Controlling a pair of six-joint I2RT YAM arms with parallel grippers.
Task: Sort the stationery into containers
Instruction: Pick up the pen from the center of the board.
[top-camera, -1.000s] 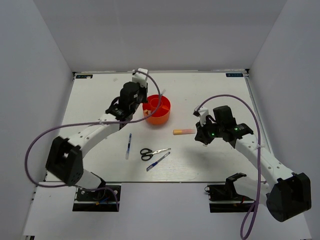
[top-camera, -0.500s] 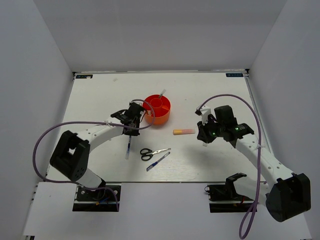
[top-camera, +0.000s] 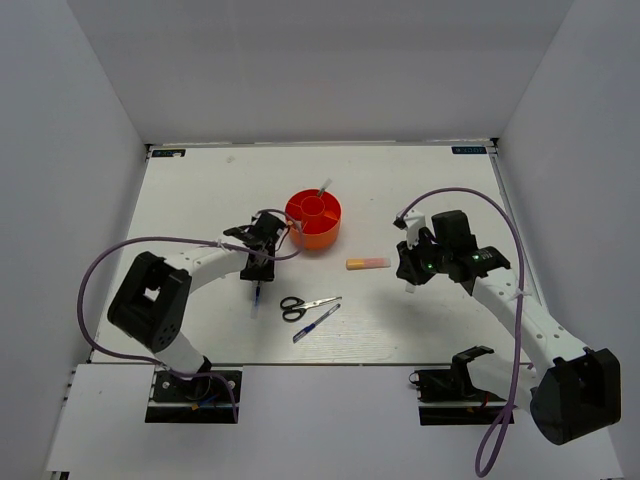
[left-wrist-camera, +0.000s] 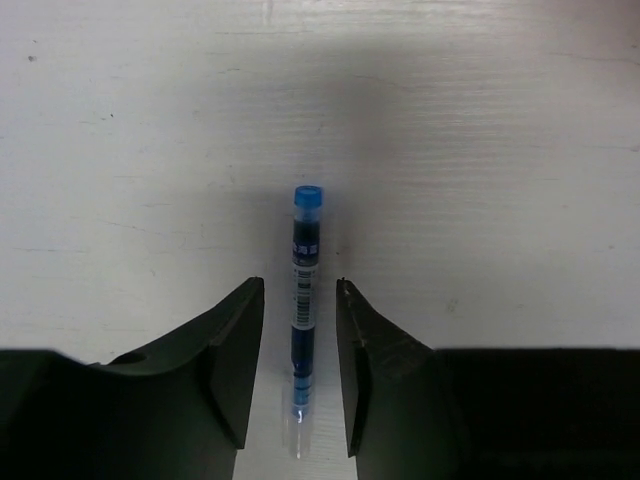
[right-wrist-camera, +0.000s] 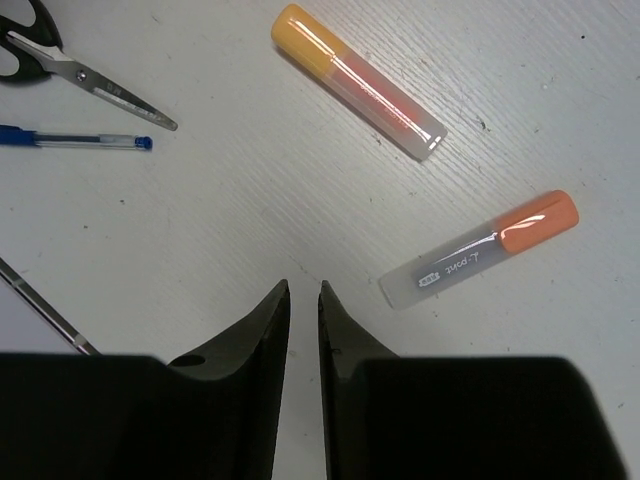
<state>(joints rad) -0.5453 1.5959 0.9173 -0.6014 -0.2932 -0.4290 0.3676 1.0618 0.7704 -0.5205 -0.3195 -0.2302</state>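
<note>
While the jaws of the left arm (top-camera: 205, 262) stand spread astride the blue pen (left-wrist-camera: 305, 265), whose long axis runs straight up their gap on the desk (left-wrist-camera: 500, 150), those of the right arm (top-camera: 500, 290), barely parted, pinch nothing. Nearby, the orange organiser (top-camera: 315, 238) holds one slim pale stick (top-camera: 325, 186).

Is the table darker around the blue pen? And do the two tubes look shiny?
Left wrist view: yes, a soft grey shadow lies on the table around the blue pen, which looks sharp. Right wrist view: yes, bright glare streaks run along the orange-yellow marker and the white-orange tube.
</note>
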